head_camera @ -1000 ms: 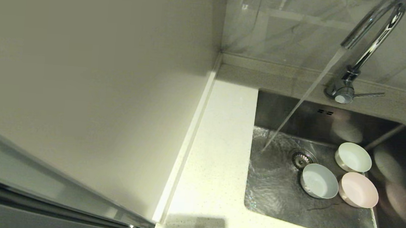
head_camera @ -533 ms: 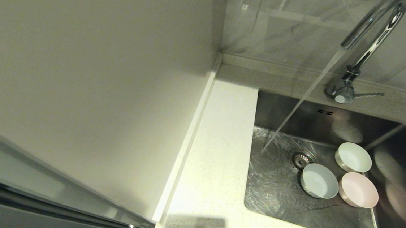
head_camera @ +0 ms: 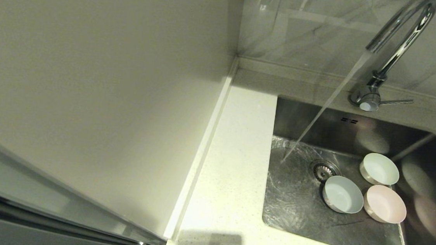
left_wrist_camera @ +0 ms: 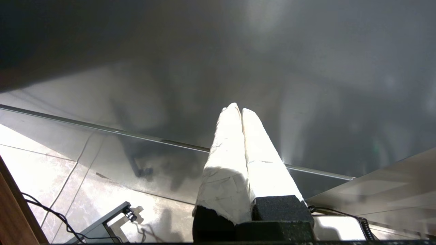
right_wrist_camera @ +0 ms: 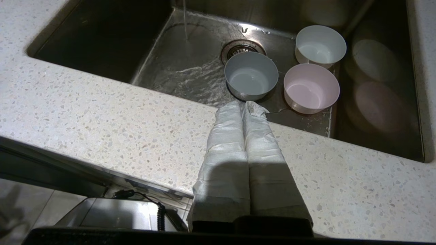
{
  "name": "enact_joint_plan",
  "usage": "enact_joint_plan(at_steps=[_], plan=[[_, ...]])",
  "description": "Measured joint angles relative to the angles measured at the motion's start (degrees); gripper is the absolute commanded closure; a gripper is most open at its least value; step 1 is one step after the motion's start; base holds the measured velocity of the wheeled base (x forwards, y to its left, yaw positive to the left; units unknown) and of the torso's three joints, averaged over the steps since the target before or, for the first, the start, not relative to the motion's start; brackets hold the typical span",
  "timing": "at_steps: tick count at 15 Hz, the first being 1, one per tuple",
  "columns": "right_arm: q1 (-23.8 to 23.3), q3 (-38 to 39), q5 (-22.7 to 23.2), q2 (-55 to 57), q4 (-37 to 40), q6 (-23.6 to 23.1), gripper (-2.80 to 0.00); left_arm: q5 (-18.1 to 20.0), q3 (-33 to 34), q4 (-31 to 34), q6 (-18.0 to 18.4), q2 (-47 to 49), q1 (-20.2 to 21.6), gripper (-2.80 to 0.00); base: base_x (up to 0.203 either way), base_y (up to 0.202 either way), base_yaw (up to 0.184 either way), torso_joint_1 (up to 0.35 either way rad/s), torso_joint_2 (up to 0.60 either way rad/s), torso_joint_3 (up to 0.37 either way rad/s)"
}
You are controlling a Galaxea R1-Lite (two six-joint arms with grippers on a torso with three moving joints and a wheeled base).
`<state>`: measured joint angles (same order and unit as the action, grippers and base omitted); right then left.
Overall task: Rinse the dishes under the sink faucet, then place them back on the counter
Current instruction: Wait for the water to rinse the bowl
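Right wrist view: right gripper (right_wrist_camera: 242,106) fingers pressed together, empty, above counter (right_wrist_camera: 102,115) edge. Just beyond fingertips, in sink (right_wrist_camera: 102,37): blue-grey bowl (right_wrist_camera: 251,75), pink bowl (right_wrist_camera: 311,87), white bowl (right_wrist_camera: 320,45). Faucet (head_camera: 397,47) running. Bowls unmoved since earlier. Left gripper (left_wrist_camera: 241,110) closed, parked.

White bowl (head_camera: 380,168), blue-grey bowl (head_camera: 343,194), pink bowl (head_camera: 385,204) (speckled white counter (head_camera: 232,186)).

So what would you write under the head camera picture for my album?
Water from the faucet runs into the sink beside three bowls.
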<state>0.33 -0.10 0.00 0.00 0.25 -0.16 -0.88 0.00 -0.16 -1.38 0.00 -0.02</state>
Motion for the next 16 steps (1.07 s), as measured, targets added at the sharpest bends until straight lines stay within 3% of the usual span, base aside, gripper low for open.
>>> enact_joint_plan(at_steps=[16], plan=[[0.0,0.0,0.0,0.0,0.02,0.02,0.0,0.02,0.0,0.01,0.01,0.0,0.02,0.0,0.0,0.0,0.0,0.0,0.0,0.0]])
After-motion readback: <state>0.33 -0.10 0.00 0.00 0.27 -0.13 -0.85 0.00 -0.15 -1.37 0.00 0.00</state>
